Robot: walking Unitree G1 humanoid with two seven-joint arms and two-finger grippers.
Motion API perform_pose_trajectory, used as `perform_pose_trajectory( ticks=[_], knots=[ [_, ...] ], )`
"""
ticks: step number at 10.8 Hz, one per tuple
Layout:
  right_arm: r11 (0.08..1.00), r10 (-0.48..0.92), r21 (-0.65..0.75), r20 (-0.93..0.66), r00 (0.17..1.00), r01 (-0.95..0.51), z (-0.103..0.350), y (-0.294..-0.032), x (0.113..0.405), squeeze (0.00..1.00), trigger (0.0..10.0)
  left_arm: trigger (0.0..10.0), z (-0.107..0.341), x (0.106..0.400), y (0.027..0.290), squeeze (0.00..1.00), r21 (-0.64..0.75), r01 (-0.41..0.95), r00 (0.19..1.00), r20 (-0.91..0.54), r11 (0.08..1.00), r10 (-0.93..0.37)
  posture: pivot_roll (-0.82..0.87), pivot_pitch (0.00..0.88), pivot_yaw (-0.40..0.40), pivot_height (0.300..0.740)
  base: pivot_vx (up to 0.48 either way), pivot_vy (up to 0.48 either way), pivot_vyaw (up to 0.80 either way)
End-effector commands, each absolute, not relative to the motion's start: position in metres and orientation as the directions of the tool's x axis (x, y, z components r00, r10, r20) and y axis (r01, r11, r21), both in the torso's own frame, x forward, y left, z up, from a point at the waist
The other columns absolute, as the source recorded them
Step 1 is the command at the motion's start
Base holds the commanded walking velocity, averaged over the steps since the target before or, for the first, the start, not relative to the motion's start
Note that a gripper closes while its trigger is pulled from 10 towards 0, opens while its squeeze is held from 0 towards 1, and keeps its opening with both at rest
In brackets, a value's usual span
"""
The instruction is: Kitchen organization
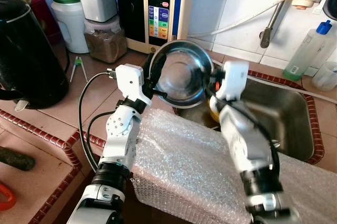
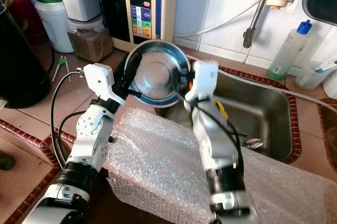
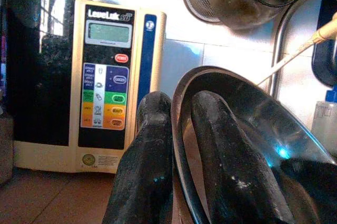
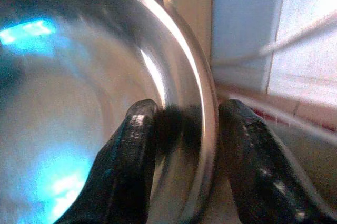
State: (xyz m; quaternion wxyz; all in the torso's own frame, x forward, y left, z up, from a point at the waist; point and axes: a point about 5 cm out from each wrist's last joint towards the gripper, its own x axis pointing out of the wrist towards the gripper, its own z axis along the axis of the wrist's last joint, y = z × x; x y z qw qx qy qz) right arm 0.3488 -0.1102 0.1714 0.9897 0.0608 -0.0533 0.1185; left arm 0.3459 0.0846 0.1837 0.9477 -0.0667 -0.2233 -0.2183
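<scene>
Steel bowl (image 1: 181, 74) held up by the left gripper, tilted on edge, open side facing the camera, above the counter edge just left of the sink (image 1: 295, 124). Left gripper (image 1: 151, 77) clamped on the bowl's left rim: in the left wrist view one finger (image 3: 145, 166) sits outside the rim, the other inside. Right gripper (image 1: 213, 79) straddles the right rim, one finger (image 4: 131, 161) inside the bowl, one outside; inner finger stands clear of the wall, outer one sits just beside the rim, so it isn't gripping the bowl. Bowl lies directly between the two grippers, held by the left one only. Beyond the grippers: water ionizer (image 1: 160, 8) against the tiled wall. Below the forearms: bubble wrap (image 1: 184, 166) over the counter edge. Black kettle (image 1: 26, 56) well off to the left gripper's outer side.
</scene>
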Motion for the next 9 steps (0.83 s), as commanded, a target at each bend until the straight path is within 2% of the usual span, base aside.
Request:
perform_pose_trajectory(
  ticks=[1,9],
  knots=[
    [0.962,0.229,0.127,0.109,0.967,-0.243,0.170,-0.112,0.348,0.00,0.0,0.0,0.192,0.347,0.082,0.00,-0.024,0.449,0.790,0.477,0.893,-0.385,0.00,0.000,-0.031,0.740,0.000,0.000,0.00],
    [0.943,0.196,0.258,0.084,0.977,-0.211,0.170,-0.123,0.349,0.00,0.0,0.0,0.193,0.348,0.079,0.00,-0.043,0.454,0.790,0.481,0.890,-0.380,-0.01,0.000,-0.028,0.740,0.000,0.000,0.00]
  ],
)
